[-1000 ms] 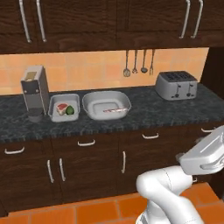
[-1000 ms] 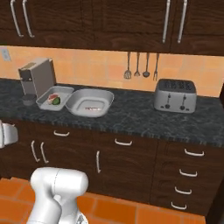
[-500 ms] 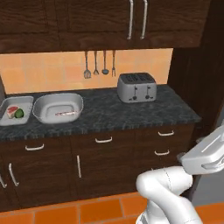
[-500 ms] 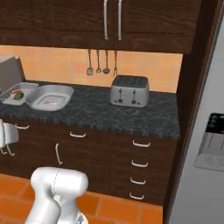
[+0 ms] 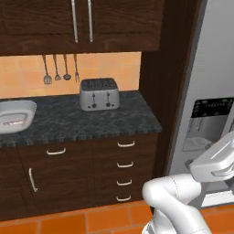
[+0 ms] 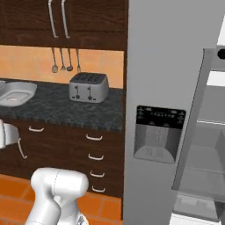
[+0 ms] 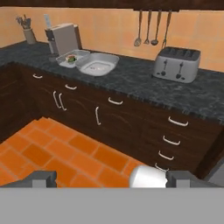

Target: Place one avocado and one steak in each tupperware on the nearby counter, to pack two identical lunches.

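My gripper (image 7: 106,180) hung empty over the orange tile floor (image 7: 65,153), its fingers (image 7: 41,178) spread wide apart. Beyond the floor ran the dark counter (image 7: 144,81) with its drawers. On it, the oval tupperware (image 7: 97,64) sat touching the small rectangular tupperware (image 7: 71,58), which held something red and green. The toaster (image 7: 176,64) stood well apart to their right, utensils (image 7: 151,27) hanging behind.

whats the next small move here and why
Probably drive on toward the open fridge and reach for a shelf. The gripper is open and holds nothing, and on the counter the small tupperware seems to hold food while the large tupperware looks only partly filled, so more food seems needed.
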Robot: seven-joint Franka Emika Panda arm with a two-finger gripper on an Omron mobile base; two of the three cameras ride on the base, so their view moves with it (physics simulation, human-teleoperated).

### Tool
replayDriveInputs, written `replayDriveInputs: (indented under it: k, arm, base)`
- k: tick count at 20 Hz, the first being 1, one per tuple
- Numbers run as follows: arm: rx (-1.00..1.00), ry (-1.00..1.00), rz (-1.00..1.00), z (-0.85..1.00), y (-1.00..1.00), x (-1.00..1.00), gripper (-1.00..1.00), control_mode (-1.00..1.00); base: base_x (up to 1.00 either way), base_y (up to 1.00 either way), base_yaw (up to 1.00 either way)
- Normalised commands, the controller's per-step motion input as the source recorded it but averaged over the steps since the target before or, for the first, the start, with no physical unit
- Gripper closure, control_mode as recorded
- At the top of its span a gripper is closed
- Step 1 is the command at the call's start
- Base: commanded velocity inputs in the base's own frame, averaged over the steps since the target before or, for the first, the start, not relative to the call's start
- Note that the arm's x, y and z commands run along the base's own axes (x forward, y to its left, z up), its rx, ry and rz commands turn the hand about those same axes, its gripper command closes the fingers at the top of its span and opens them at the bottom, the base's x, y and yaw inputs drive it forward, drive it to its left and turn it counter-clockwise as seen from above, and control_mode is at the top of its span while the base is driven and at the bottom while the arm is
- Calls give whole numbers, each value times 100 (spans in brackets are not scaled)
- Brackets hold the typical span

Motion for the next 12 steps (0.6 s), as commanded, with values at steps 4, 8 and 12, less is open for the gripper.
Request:
replayDriveInputs:
  k: [4, 8, 12]
  arm:
    - [0, 0, 0, 0, 0, 0, -100, 100]
    - [0, 0, 0, 0, 0, 0, -100, 100]
    - [0, 0, 0, 0, 0, 0, -100, 100]
  base:
    - [-6, -86, 0]
    - [-1, -76, -1]
    - [0, -76, -2]
